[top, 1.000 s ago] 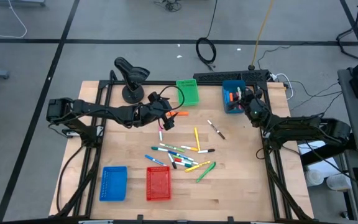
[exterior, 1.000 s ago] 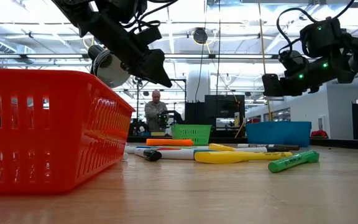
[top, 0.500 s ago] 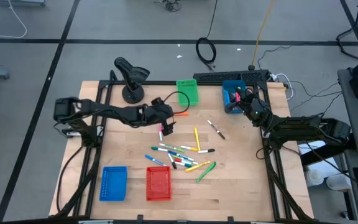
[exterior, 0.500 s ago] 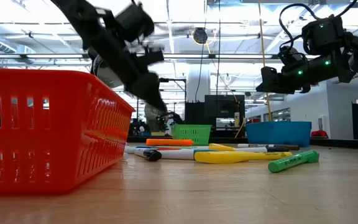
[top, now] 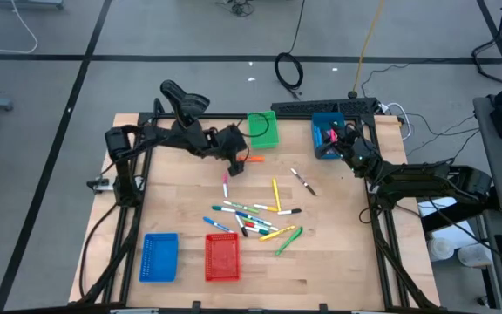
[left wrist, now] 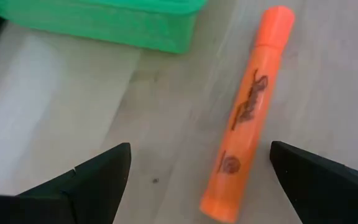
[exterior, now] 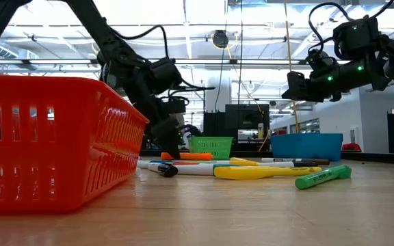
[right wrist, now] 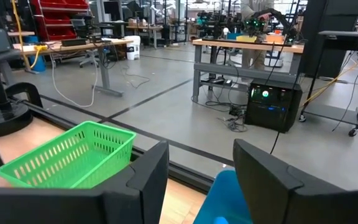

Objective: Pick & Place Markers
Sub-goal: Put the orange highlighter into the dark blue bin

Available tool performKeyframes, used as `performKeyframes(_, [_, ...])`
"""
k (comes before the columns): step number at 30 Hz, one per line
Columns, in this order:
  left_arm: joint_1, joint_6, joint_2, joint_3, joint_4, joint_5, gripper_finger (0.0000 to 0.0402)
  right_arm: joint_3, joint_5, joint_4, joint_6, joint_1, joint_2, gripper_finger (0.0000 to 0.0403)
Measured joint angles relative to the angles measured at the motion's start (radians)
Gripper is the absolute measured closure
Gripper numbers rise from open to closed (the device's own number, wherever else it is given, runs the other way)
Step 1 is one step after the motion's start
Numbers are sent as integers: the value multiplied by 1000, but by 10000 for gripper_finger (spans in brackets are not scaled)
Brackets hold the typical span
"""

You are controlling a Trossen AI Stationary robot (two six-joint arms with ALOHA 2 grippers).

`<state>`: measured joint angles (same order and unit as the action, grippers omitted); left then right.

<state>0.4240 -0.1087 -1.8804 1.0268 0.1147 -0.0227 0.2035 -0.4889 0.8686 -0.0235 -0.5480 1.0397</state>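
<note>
An orange marker lies flat on the wooden table beside the green basket. My left gripper hangs open just above the table, its fingers slanting down. The orange marker lies between the fingers, nearer one of them and touching neither. Many more markers lie scattered at mid table. My right gripper stands open and empty, held level above a blue basket at the far right. That basket holds a few markers.
A red basket and a second blue basket stand near the front edge. A black stand is at the far left by the green basket. A lone dark marker lies right of centre.
My left gripper has dropped from well above the table to just over it. It has tipped more steeply downward and come down over the orange marker. Its fingers have stayed open. No marker has moved.
</note>
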Motion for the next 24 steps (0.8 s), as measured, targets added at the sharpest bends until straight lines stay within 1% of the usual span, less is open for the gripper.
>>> performKeyframes(2, [5,17,-16,7,5,72,11,0,12,-1,0,0,0,236])
performKeyframes(5, [-2,-1,-42,13,2,121,11,0,25,-1,0,0,0,236])
performKeyframes(8, [-15,-29,-73,15,10,123,12,0,26,-4,0,0,0,238])
performKeyframes(11, [-29,-18,-92,16,12,123,13,0,27,-4,-2,0,0,239])
performKeyframes(13, [-38,0,-95,16,13,119,25,0,27,-4,-11,0,0,239])
performKeyframes(15, [-48,11,-96,16,13,115,48,0,27,-4,-16,0,0,239])
performKeyframes(17, [-57,13,-96,16,14,112,83,0,27,-4,-17,0,0,240])
performKeyframes(21, [-72,13,-95,14,17,112,175,0,27,-5,-17,0,0,241])
performKeyframes(24, [-75,50,-95,14,19,118,249,0,27,-5,-17,0,0,241])
